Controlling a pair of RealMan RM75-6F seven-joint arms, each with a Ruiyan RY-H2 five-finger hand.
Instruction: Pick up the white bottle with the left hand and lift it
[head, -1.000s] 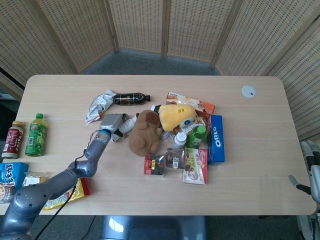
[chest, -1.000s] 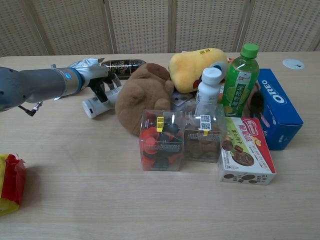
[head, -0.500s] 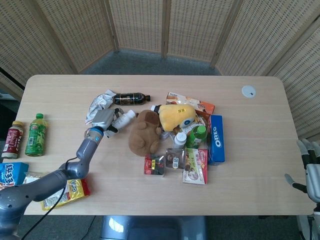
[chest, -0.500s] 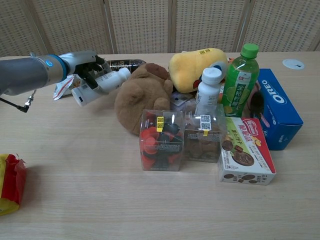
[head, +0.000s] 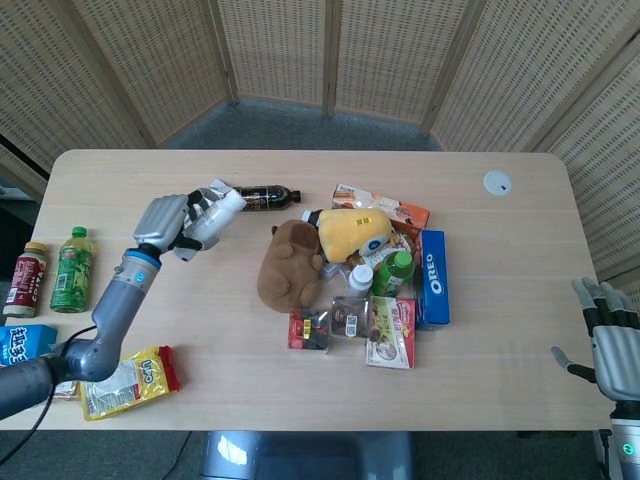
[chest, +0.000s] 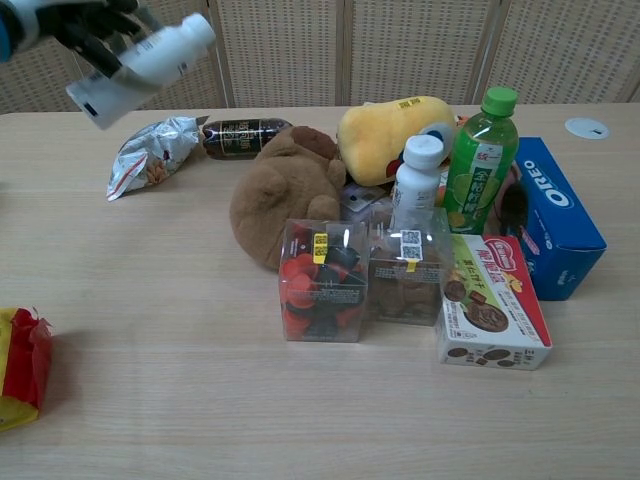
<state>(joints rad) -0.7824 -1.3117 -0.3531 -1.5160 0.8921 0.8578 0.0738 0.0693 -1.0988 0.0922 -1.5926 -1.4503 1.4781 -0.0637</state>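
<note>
My left hand (head: 165, 221) (chest: 70, 22) holds the white bottle (head: 208, 222) (chest: 140, 66) well above the table (head: 480, 130), left of the pile. The bottle is tilted, cap up and to the right, with the fingers wrapped around its lower half. In the chest view the hand sits at the top left corner, partly cut off. My right hand (head: 603, 340) hangs off the table's front right edge with its fingers apart and nothing in it.
Under the lifted bottle lie a silver snack bag (chest: 145, 164) and a dark bottle (chest: 240, 135). A brown plush (chest: 285, 190), yellow plush (chest: 395, 130), another white bottle (chest: 414, 185), green bottle (chest: 477, 145), Oreo box (chest: 560, 215) and snack boxes crowd the middle. Drinks (head: 72, 268) stand far left.
The left hand gripped the white bottle beside the brown plush and raised it up and leftward, off the table. The right hand has come further into view at the lower right.
</note>
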